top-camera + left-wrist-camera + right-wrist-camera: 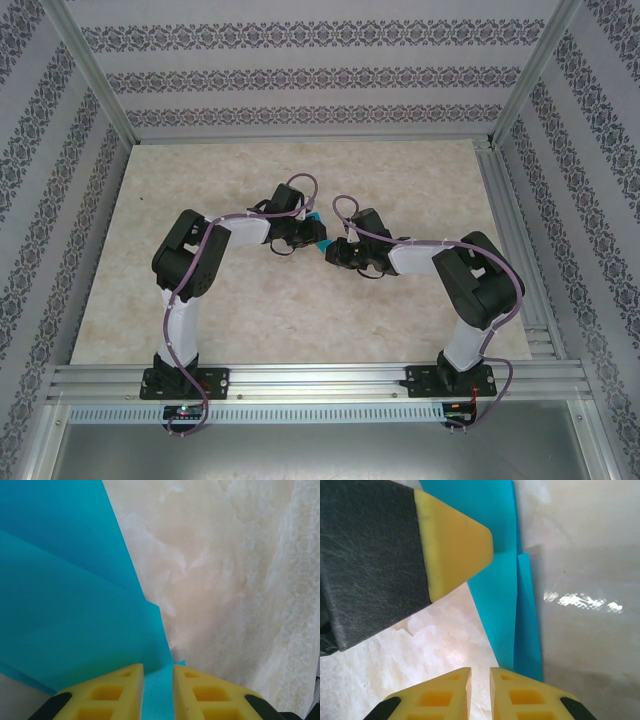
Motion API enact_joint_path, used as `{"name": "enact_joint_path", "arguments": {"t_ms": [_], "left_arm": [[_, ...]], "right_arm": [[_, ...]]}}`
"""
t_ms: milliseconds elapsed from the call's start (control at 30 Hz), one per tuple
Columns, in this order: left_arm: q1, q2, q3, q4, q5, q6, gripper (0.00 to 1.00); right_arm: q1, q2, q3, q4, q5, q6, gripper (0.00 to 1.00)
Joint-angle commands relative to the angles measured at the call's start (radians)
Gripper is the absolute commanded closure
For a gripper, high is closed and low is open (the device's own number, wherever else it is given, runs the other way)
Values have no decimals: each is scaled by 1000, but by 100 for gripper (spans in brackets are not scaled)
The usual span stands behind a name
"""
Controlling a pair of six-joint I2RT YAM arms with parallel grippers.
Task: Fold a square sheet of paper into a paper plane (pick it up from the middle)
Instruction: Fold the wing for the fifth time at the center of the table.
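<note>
Broadly, the pale marbled table top (400, 180) lies under the thin teal-blue sheet of paper (75, 605), already part folded into overlapping layers. The black-and-white left arm (190, 255) and its twin right arm (470, 270) close on the sheet from opposite sides. The left gripper (158, 672) sits over the sheet, its jaws at a narrow slit with teal showing through; I cannot tell whether it pinches or only presses. The right gripper (480, 672), nearly closed on nothing, hovers just beside the sheet's near end. The sheet's long axis runs ahead of it, slightly left.
</note>
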Motion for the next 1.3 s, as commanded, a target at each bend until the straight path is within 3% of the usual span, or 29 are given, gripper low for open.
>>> {"name": "enact_joint_path", "arguments": {"t_ms": [0,433,1267], "left_arm": [[-11,24,16,-34,-18,17,77],[-11,34,42,-92,-43,13,77],[-12,61,111,-207,-70,13,77]], "right_arm": [[-10,18,16,-50,23,-25,82],[16,-45,48,-131,47,-98,80],[39,36,128,-266,128,-170,79]]}}
